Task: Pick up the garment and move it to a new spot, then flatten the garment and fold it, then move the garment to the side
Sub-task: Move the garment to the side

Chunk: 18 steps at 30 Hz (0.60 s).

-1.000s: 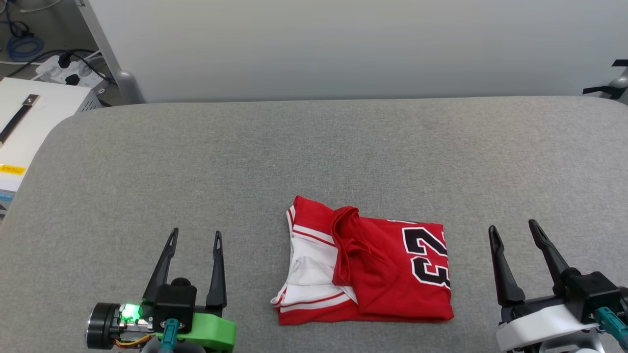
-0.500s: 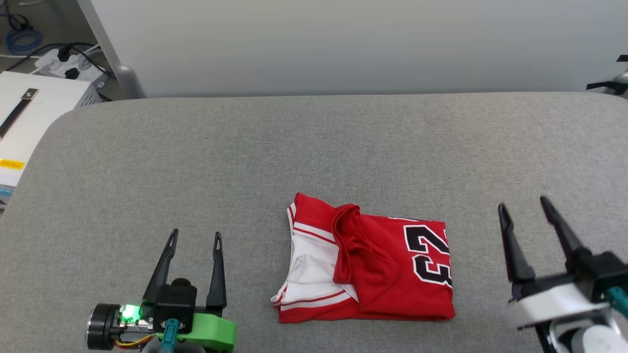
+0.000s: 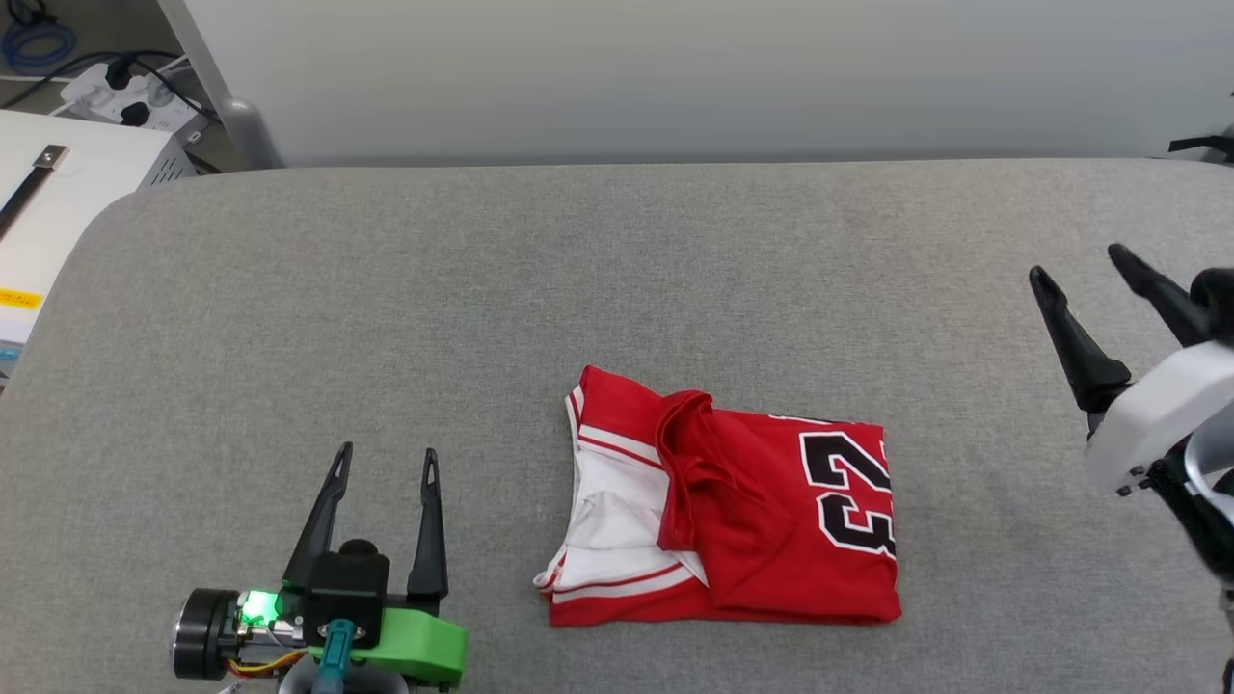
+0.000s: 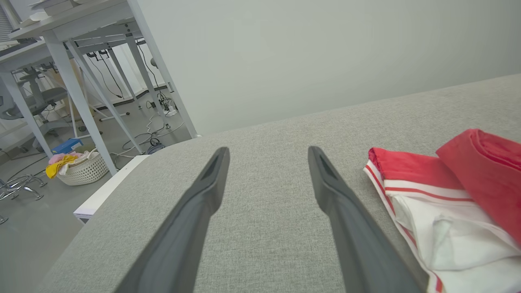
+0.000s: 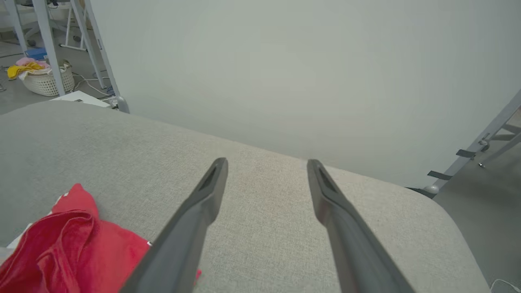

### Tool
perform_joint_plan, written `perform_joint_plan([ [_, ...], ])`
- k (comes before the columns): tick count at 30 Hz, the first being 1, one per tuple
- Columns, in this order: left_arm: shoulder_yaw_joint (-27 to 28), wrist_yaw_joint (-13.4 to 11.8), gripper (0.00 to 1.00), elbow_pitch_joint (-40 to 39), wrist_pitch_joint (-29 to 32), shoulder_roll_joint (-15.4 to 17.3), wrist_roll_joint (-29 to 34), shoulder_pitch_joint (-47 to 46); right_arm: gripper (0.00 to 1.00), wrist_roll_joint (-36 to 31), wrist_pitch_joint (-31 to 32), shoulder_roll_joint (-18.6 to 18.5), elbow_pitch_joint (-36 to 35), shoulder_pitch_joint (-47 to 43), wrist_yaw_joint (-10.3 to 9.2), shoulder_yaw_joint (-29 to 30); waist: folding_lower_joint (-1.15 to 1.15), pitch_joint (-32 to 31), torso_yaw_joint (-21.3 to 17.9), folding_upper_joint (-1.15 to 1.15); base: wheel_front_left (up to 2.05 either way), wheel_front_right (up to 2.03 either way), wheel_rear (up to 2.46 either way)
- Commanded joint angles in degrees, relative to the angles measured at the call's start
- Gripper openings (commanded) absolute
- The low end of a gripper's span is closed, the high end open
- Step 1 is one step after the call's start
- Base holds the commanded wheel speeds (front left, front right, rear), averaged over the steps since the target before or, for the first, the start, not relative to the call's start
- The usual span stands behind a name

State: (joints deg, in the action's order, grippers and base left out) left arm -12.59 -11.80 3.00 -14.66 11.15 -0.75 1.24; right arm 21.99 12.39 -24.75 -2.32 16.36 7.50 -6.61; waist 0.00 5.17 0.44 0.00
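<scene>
A grey fabric-covered desk (image 3: 617, 289) is spreading across the head view, backed by a plain pale wall (image 3: 675, 77). The garment (image 3: 733, 520) is lying folded into a rough rectangle on the near middle of the desk, between the two grippers and touching neither. Its white sleeve with red stripes is facing the robot's left, a loose red fold is lying across its middle, and a black number edged in white is showing at its right end. A white box (image 3: 58, 212) is standing on the floor beyond the desk's left corner.

The left gripper (image 3: 388, 451), on a green mount with a small green light glowing, is sitting low at the near left. Its fingers are standing apart, holding nothing and pointing away from the robot. In the left wrist view the sleeve is lying just to the right of them.

The right gripper (image 3: 1077, 262) is hovering over the desk's right edge, well clear of the garment. Its fingers are also spread wide and empty.

A white basket (image 4: 83, 171) of coloured cloth is sitting on the floor under a far table.
</scene>
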Motion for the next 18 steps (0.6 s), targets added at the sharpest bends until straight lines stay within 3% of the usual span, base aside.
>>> perform_joint_plan([
  [1,0.0,-0.2,1.0,0.0,-0.3,-0.1,-0.2,-1.0,1.0,3.5,3.9,-1.4,-0.1,1.1,-0.01,-0.7,0.0,0.3,0.2,0.0,0.0,0.0,0.0],
  [9,-0.1,-0.2,1.0,-0.3,-0.3,-0.5,-0.3,-1.9,1.0,23.0,23.6,-6.2,1.9,-0.5,-0.01,-4.3,0.0,2.3,1.1,0.0,0.0,0.0,0.0],
  [13,-0.1,-0.1,1.0,-0.3,-0.3,-0.7,-0.3,-2.8,1.0,28.2,28.9,-6.9,3.1,-1.8,-0.01,-6.5,0.0,3.9,1.6,0.0,0.0,0.0,0.0],
  [18,-0.2,0.1,1.0,-0.4,-0.3,-1.0,-0.3,-4.1,1.0,31.3,30.8,-6.4,4.8,-2.0,-0.01,-9.0,0.0,6.2,2.4,0.0,0.0,0.0,0.0],
])
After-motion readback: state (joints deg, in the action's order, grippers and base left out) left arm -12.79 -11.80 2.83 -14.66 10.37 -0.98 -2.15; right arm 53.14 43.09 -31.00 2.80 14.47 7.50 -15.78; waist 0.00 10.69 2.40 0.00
